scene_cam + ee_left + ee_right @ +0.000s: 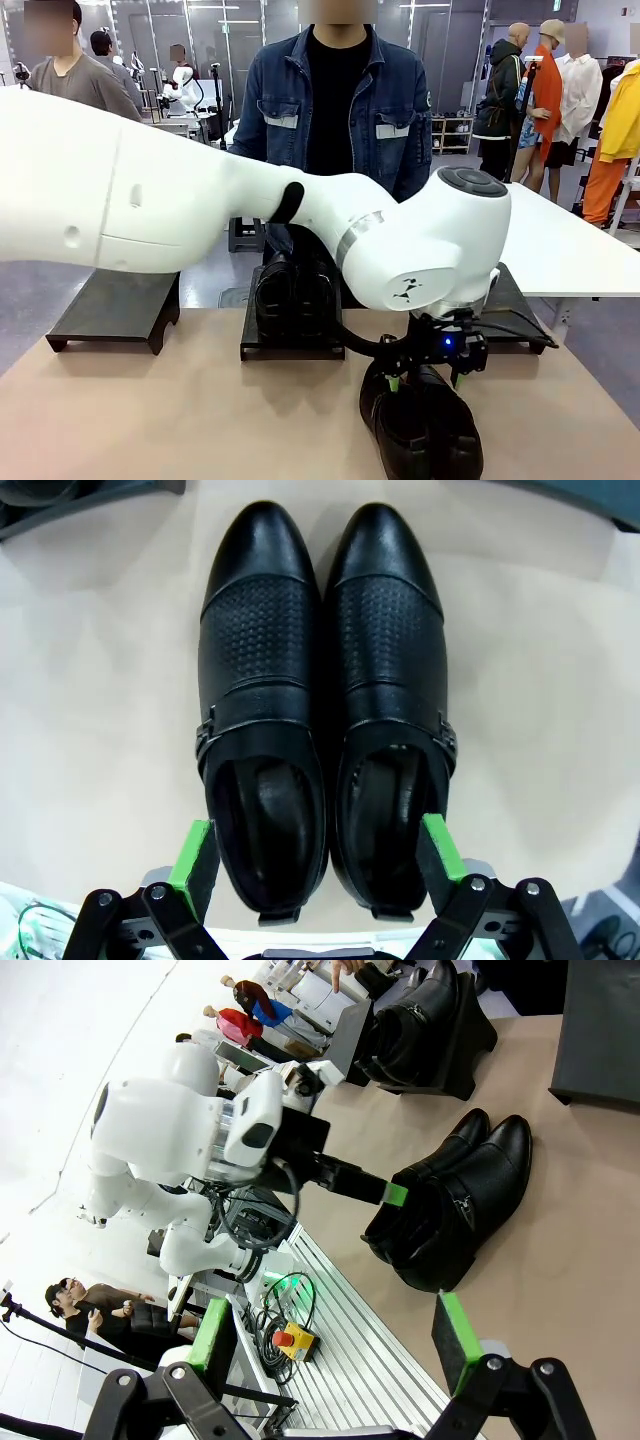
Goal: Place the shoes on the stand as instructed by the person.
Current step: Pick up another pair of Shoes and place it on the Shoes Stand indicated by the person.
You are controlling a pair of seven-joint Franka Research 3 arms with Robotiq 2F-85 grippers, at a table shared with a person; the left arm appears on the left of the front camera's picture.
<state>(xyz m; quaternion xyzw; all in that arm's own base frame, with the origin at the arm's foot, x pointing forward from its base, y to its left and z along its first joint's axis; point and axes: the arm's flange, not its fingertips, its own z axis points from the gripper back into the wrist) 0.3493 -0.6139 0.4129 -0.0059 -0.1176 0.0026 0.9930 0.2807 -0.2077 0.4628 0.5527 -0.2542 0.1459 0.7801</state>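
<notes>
Left hand (318, 865) spread wide, pads (195, 860) above the heels of shoe pair (320, 680) on table (90, 730); long axis runs straight ahead, toes away. Right hand (335, 1330) open wide, well apart.

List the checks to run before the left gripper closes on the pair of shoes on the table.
1. Left gripper open: ok.
2. Its green pads outside both heels of the table pair: no.
3. Pair side by side, toes level: ok.
4. Pads low enough to grip: not yet.
5. Right gripper open, apart from the pair: ok.
6. Where the person wants it: cannot tell.
</notes>
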